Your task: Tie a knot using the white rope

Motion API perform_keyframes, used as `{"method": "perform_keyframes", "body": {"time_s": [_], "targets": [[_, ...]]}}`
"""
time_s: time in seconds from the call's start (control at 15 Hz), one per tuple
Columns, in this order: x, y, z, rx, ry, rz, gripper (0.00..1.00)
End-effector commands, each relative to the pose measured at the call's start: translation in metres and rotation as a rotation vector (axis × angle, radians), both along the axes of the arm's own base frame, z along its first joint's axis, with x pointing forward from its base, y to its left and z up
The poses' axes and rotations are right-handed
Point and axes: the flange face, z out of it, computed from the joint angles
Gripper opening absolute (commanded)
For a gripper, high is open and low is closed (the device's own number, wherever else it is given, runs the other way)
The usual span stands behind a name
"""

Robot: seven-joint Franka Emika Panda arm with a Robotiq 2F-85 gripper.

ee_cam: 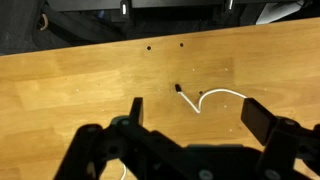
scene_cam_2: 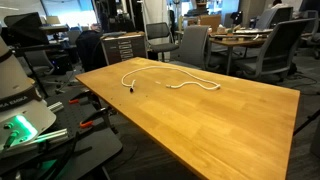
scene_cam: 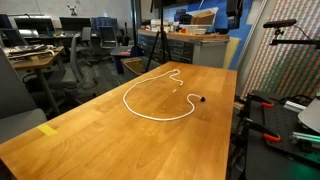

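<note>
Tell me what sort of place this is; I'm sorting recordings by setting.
Likely an open office or lab: office chairs, desks and a drawer cabinet stand around the wooden table.

I'm working in an open-plan office lab: grey swivel office chairs (scene_cam_2: pixel 193 45) ring cluttered wooden desks (scene_cam: pixel 33 58). Beyond my long butcher-block wooden counter (scene_cam: pixel 90 140) stand a grey metal drawer cabinet (scene_cam_2: pixel 125 47) and a black tripod (scene_cam: pixel 156 42).

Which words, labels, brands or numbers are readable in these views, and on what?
Only one word can be read reliably.
Dark lettering on the white robot base: "EMIKA".
The white rope, the table and the tool: no markings visible.
</note>
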Motion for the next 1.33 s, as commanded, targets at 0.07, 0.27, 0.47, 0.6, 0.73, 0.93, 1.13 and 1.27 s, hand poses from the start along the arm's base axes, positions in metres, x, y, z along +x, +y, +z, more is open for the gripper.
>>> {"method": "perform_keyframes", "body": {"time_s": [0.07,0.27,0.47,0.6,0.73,0.93,1.13,1.27], "targets": [[0.000,0.000,0.001,0.000,0.000,0.000,1.00],[0.000,0.000,0.001,0.000,-0.001,0.000,1.00],[0.000,0.000,0.001,0.000,-0.001,0.000,1.00],[0.002,0.004,-0.003,-0.007,-0.011,-0.014,1.00],[0.016,0.009,-0.012,-0.015,-0.060,-0.113,1.00],[0.050,0.010,-0.025,-0.019,-0.149,-0.267,1.00],[0.079,0.006,-0.036,0.013,-0.231,-0.404,1.00],[0.062,0.008,-0.042,-0.011,-0.186,-0.327,1.00]]}}
